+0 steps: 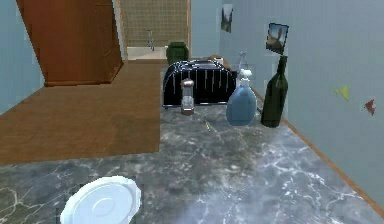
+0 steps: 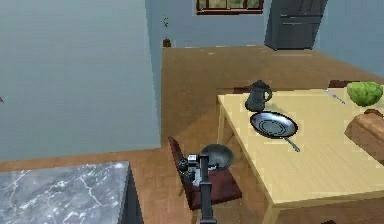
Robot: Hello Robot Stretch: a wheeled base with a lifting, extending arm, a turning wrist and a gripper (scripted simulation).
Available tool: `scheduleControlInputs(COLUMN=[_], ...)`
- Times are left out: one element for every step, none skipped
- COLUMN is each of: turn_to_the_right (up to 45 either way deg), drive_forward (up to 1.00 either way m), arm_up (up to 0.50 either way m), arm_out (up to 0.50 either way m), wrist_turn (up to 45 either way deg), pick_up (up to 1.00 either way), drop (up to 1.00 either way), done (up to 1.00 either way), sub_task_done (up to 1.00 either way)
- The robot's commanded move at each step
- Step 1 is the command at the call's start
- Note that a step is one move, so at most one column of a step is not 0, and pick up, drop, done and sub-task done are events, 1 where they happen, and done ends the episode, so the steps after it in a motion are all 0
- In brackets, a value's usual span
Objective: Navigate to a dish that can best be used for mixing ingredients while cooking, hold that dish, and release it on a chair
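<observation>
A dark round bowl [image 2: 218, 155] shows over the red seat of a wooden chair [image 2: 226, 184] drawn up to the table's near corner. The arm's dark bar rises from the arm side view's bottom edge, and its gripper [image 2: 187, 167] ends just left of the bowl, above the chair. I cannot tell whether the bowl rests on the seat or hangs at the gripper, so I cannot tell whether the gripper holds anything. In the forward view a white scalloped dish [image 1: 100, 204] lies at the near left of a marble counter [image 1: 250, 170].
A light wooden table [image 2: 310, 160] carries a frying pan [image 2: 273, 124], a dark kettle [image 2: 258, 96], a green melon [image 2: 365, 94] and bread [image 2: 371, 126]. The counter holds a black toaster [image 1: 197, 80], a shaker [image 1: 187, 95], a blue spray bottle [image 1: 241, 101] and a green bottle [image 1: 275, 92].
</observation>
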Motion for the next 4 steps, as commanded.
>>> scheduleControlInputs(turn_to_the_right=[0.0, 0.0, 0.0, 0.0], drive_forward=[0.00, 0.00, 0.00, 0.00], arm_up=[0.00, 0.10, 0.00, 0.00], arm_out=[0.00, 0.00, -0.08, 0.00], wrist_turn=[0.0, 0.0, 0.0, 0.0], pick_up=[0.00, 0.00, 0.00, 0.00], drop=[1.00, 0.00, 0.00, 0.00], done=[0.00, 0.00, 0.00, 1.00], sub_task_done=[0.00, 0.00, 0.00, 0.00])
